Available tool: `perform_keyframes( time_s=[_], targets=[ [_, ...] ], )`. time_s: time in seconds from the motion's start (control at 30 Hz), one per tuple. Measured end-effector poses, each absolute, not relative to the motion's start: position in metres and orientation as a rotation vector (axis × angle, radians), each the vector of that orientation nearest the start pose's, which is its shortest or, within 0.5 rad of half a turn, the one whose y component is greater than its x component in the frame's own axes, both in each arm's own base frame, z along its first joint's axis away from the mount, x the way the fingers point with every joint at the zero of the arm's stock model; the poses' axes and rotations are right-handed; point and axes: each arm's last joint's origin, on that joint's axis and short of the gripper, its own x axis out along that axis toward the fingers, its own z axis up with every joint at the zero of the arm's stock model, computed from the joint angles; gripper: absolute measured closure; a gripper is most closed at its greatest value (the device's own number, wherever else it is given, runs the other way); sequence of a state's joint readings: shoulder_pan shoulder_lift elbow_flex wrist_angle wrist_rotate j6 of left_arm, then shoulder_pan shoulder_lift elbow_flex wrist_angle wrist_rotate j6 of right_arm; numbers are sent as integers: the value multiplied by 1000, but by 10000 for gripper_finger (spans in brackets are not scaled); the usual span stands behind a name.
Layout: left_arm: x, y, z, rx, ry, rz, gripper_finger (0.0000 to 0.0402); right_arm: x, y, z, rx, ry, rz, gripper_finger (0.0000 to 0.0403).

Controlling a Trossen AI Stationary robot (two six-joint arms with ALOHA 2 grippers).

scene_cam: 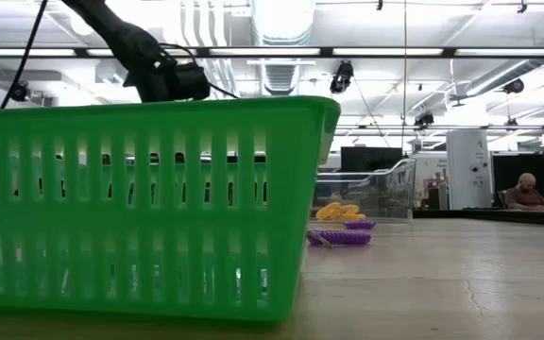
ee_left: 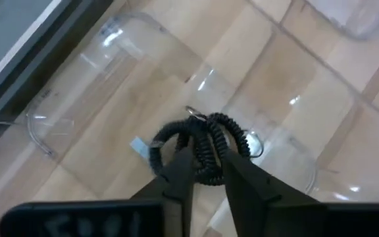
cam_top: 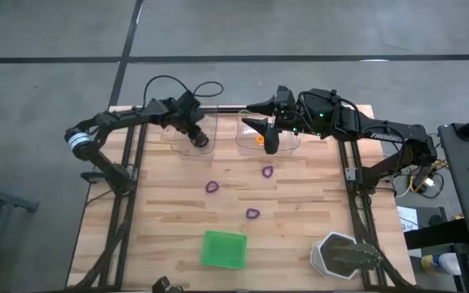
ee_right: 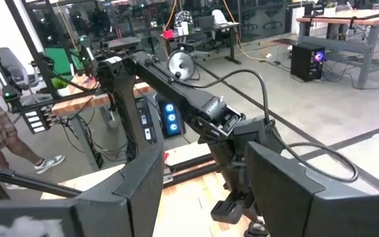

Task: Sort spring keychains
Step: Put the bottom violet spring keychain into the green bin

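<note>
My left gripper (cam_top: 199, 137) is over the left clear tray (cam_top: 187, 145) at the table's far side, opening above a black spring keychain (ee_left: 202, 141). My right gripper (cam_top: 253, 115) hovers open above the right clear tray (cam_top: 287, 143), its fingers pointing toward the left arm; its wrist view shows the wide gap of this gripper (ee_right: 202, 158). An orange keychain (cam_top: 260, 138) lies in that right tray. Three purple keychains lie on the bare wood: one (cam_top: 212, 186), another (cam_top: 267, 172), a third (cam_top: 252, 213). The low view shows purple coils (scene_cam: 340, 237) and orange ones (scene_cam: 336, 212). My left gripper has let go of the black keychain's coil (ee_left: 206, 164), its two fingers (ee_left: 181, 172) coming from above and pointing down into the clear tray. The coil loops out past the fingertips, with its metal ring (ee_left: 193, 113) beyond. I cannot tell whether it touches the tray floor.
A green square tray (cam_top: 224, 249) sits near the table's near edge and fills the low view's left (scene_cam: 140, 208). A hexagonal pot with a plant (cam_top: 344, 256) stands at the near right corner. Open wood lies between the purple keychains and the trays.
</note>
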State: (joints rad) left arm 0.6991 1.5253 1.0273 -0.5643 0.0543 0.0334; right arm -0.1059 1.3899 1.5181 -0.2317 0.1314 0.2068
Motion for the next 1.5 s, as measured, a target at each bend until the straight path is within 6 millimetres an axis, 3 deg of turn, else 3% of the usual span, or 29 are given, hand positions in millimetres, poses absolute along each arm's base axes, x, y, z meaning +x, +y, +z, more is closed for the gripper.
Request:
perform_keyframes(
  time_s=[0.17, 0.43, 0.8, 1.13, 1.5],
  targets=[
    [232, 193, 232, -381, 985, 581, 295, 301, -35, 439, 240, 124, -246, 197],
    [239, 186, 275, -436, 850, 518, 291, 300, -31, 420, 346, 310, -228, 197],
    [230, 142, 343, -415, 570, 424, 291, 313, -16, 401, 449, 428, -171, 197],
    [211, 103, 388, -476, 315, 349, 291, 338, 1, 356, 534, 676, -177, 197],
    [199, 75, 403, -642, 231, 278, 291, 357, 19, 288, 597, 1049, -312, 197]
  ],
)
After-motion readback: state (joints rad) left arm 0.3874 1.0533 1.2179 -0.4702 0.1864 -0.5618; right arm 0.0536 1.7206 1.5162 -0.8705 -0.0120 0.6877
